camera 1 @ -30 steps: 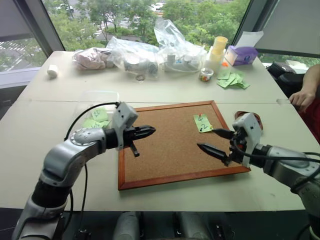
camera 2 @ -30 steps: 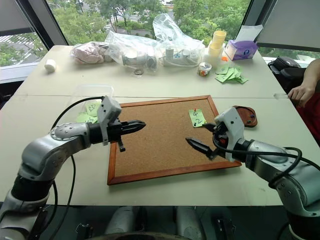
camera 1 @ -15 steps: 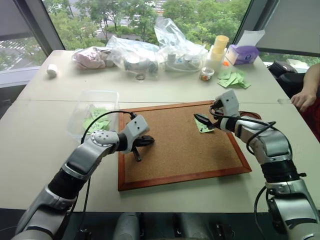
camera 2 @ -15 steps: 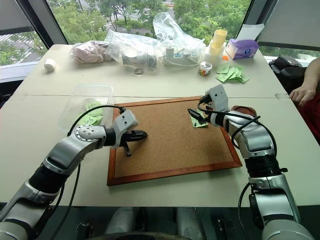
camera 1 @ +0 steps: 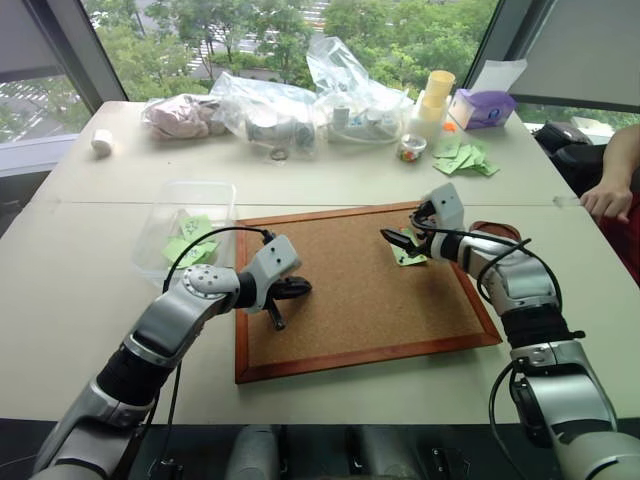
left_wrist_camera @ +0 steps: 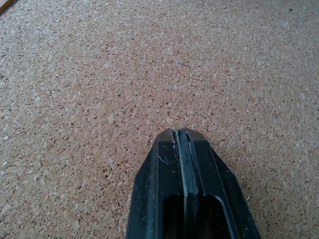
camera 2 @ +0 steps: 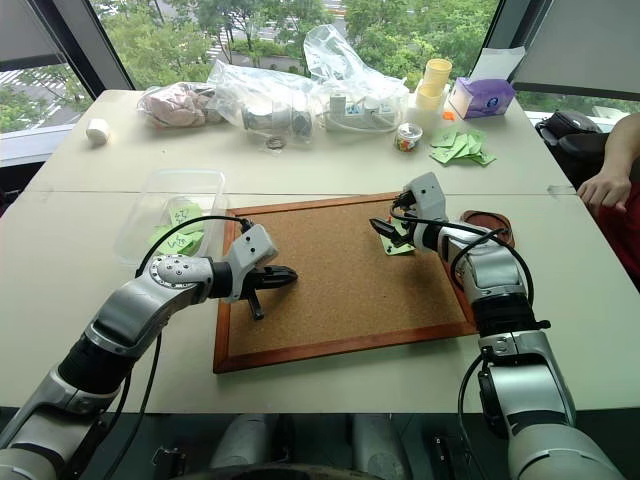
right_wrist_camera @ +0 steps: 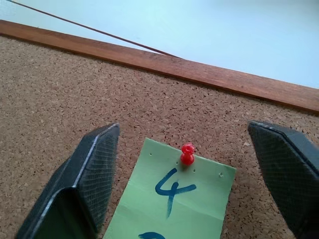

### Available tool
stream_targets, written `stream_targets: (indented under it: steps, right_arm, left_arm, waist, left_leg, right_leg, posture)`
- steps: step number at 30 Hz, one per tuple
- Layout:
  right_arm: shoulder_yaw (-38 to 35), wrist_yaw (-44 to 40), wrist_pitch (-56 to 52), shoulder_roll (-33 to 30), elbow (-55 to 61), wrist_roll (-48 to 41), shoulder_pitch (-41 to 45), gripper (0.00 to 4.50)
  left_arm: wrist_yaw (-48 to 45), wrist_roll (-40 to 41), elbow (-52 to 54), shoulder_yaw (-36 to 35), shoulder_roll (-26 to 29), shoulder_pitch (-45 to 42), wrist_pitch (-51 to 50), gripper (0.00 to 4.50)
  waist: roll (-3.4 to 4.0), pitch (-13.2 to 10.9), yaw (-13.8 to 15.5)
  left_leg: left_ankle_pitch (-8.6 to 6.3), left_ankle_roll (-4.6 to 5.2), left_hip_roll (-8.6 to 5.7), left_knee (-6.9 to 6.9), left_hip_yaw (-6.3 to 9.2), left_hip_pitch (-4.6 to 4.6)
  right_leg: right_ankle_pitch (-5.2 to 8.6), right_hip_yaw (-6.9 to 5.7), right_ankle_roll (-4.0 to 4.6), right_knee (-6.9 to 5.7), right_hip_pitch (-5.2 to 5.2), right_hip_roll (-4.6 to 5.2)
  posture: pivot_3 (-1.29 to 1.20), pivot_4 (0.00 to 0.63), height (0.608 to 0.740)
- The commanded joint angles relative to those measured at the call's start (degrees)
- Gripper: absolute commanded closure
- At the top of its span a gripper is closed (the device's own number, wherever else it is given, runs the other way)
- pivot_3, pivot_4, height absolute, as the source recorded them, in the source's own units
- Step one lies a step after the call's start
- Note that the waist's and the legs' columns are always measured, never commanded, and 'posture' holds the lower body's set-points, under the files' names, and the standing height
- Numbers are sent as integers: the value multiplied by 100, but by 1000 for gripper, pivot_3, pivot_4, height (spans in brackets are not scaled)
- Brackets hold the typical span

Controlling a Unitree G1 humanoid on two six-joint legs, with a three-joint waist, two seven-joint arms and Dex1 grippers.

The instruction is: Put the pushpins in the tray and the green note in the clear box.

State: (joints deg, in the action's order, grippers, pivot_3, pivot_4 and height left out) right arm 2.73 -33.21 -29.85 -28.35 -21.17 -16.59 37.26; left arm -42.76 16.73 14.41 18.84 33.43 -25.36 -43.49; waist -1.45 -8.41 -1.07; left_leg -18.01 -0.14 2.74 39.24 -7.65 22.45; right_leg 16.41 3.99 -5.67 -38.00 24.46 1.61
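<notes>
Nearest: corkboard (camera 1: 360, 290), wood-framed, flat on the tabletop (camera 1: 90, 330). Left tool (camera 1: 300, 288) sits over the board's 9 o'clock area, fingers pressed together, nothing between them (left wrist view confirms it: black tips flush over bare cork).

Right tool (right_wrist_camera: 187, 172) at the board's 1 o'clock corner, fingers spread wide with one on each side of the green note (right_wrist_camera: 172, 199), not touching the pin. Right wrist view gives what the head views can't: the red pushpin (right_wrist_camera: 187, 154) stuck upright through the note's top edge, a blue "4" below it, small pinholes to either side of the pin. In the head views the note is a small green slip partly behind the tool.

Tray (camera 2: 487, 222), round and dark reddish-brown, on the tabletop just off the board's right edge at 2 o'clock, partly behind the right arm; contents can't be made out.

Clear box (camera 1: 190, 222) off the board's 10 o'clock corner, green slips with marks lying in it.

Farther: bunch of plain green slips (camera 1: 462, 157), yellow cups (camera 1: 434, 100), purple tissue box (camera 1: 484, 108), clear plastic bags (camera 1: 300, 100) by the window. A person's hand (camera 1: 605, 200) rests at the tabletop's 3 o'clock edge.
</notes>
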Motion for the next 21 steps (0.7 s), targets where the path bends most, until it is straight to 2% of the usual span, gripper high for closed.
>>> stream_targets:
  steps: [1, 5, 21]
  right_arm:
    - [-180, -45, 102, 35, 45, 46, 130, 2417]
    - [-204, -98, 49, 83, 65, 52, 78, 4483]
    - [-787, 125, 352, 214, 366, -76, -2, 4483]
  left_arm:
    - [-67, -6, 158, -5, -34, 39, -41, 4500]
    - [-60, -41, 182, 14, -6, 52, -50, 4500]
    - [-200, -306, 161, 283, 177, 84, -306, 4500]
  waist:
    - [0, 0, 2]
    - [0, 0, -2]
    - [2, 0, -10]
  left_leg:
    - [0, 0, 0, 0, 0, 0]
    - [0, 0, 0, 0, 0, 0]
    - [0, -1, 0, 0, -1, -1]
  right_leg:
    - [0, 0, 0, 0, 0, 0]
    - [0, 0, 0, 0, 0, 0]
    - [0, 0, 0, -1, 0, -1]
  posture:
    - [0, 150, 738]
    - [0, 150, 738]
    - [0, 150, 738]
